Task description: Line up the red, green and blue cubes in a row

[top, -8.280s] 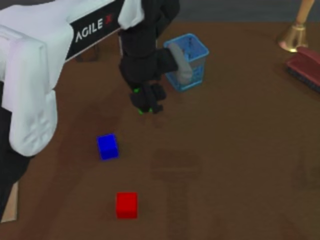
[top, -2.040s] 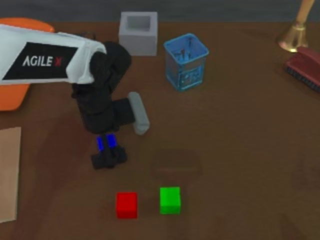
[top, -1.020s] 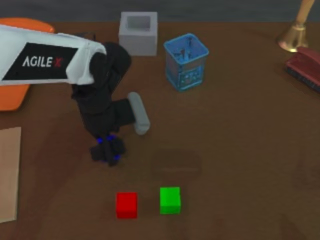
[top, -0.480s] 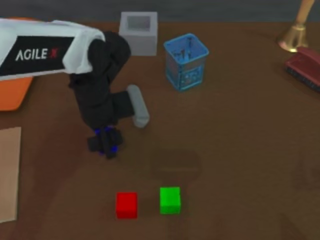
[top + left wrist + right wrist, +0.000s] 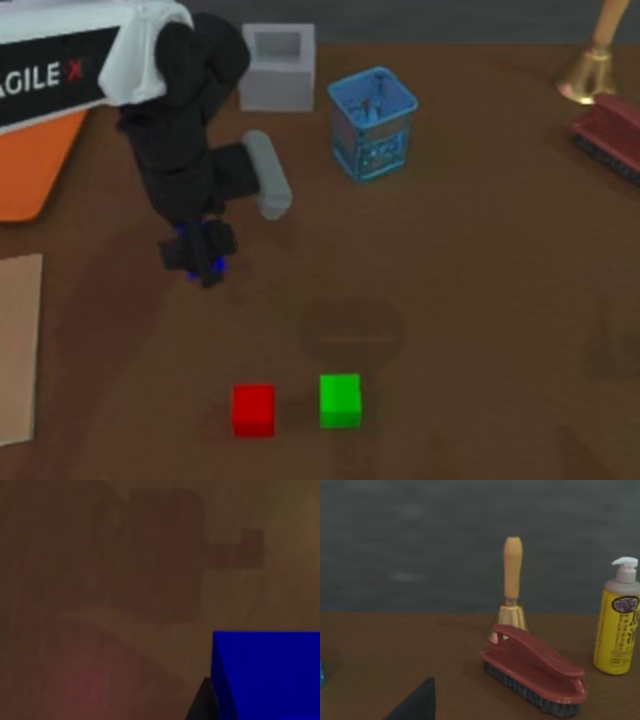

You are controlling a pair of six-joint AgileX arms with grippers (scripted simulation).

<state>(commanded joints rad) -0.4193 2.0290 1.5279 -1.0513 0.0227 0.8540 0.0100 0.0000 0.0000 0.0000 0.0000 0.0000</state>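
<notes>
left arm (image 5: 60,60) | white shell, "AGILE X" lettering | black wrist | grey cylinder

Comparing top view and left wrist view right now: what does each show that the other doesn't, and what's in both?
Top view only: the red cube and green cube side by side near the front edge, the light-blue bin, a grey box, and the left gripper from above. Left wrist view only: a broad clean face of the blue cube beside a dark finger. Both: the blue cube held in the left gripper, and the brown table.
</notes>
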